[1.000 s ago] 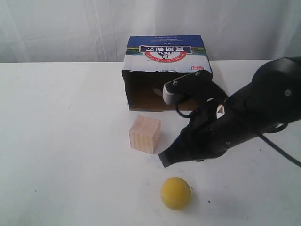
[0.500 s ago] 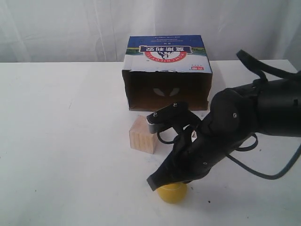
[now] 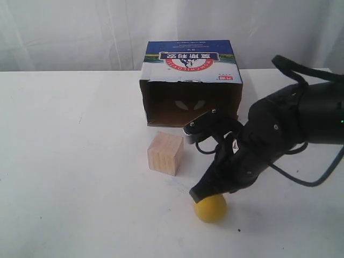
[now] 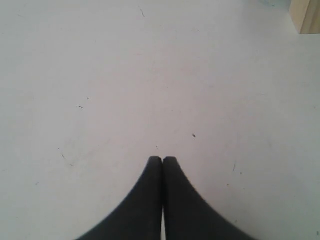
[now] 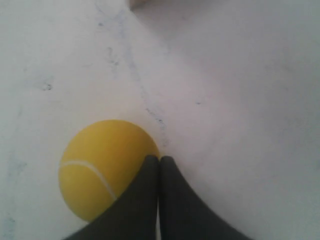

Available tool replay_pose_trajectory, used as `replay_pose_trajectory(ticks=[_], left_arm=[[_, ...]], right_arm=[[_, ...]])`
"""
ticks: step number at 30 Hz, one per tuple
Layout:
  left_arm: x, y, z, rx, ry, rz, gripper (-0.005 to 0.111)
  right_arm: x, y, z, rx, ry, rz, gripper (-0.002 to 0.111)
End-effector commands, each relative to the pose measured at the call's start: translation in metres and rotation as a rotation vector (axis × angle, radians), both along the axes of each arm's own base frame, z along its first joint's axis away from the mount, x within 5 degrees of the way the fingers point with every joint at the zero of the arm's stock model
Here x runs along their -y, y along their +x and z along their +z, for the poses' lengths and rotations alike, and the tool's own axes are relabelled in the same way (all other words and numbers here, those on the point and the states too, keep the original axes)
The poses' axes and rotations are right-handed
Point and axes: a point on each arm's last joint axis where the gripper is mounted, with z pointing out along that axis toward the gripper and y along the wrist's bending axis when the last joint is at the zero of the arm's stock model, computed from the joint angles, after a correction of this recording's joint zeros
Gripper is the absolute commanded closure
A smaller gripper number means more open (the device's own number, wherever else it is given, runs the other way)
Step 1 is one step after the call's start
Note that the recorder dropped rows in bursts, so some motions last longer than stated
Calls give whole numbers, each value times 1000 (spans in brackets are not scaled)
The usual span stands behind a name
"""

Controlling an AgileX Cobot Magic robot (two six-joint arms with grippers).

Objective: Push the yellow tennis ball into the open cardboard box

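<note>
A white table [image 3: 75,161] spreads out in front of me, its matte top marked with small dark specks and faint scuffs. Behind its far edge hangs a white curtain [image 3: 70,32] in soft vertical folds. The light is even and throws only pale shadows.

Tennis ball [image 3: 211,210] smooth, matt; cube [image 3: 165,153] bare pale wood; box [image 3: 191,67] brown cardboard, printed top.
</note>
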Motion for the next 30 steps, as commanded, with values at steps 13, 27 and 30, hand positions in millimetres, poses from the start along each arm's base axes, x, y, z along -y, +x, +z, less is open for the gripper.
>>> replay_pose_trajectory(ticks=[13,27,30], left_arm=[[0,-1,-2,-13,8,-5,107],[0,-1,-2,-13,8,-5,107],[0,-1,-2,-13,8,-5,107]], right_arm=[[17,8,32,-30,-127,-11,108],[21,27,-23,-85,-173,-29,108],[21,28,-26,-91,-177,-28,108]])
